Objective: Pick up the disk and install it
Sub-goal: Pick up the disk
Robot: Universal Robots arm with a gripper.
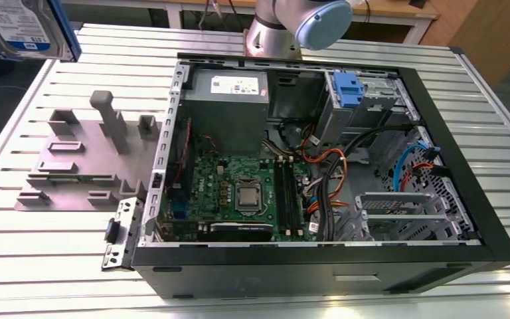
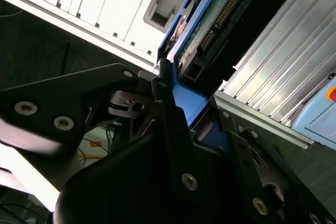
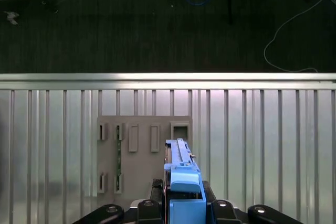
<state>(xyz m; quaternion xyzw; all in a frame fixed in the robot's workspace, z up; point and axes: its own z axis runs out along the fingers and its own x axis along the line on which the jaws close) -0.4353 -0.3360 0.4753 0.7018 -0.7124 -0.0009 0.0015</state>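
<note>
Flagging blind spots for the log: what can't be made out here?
- Exterior view: disk cut off by the top-left corner.
- First wrist view: disk edge-on, label face unseen; hand covers its near end.
- Second wrist view: hand's links block much of the disk.
- Exterior view: cables hide the case floor beside the board.

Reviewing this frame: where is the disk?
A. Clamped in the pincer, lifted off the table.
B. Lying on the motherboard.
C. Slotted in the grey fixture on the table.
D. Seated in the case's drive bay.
A: the first wrist view shows the disk gripped in the pincer, above the slatted table.
</note>
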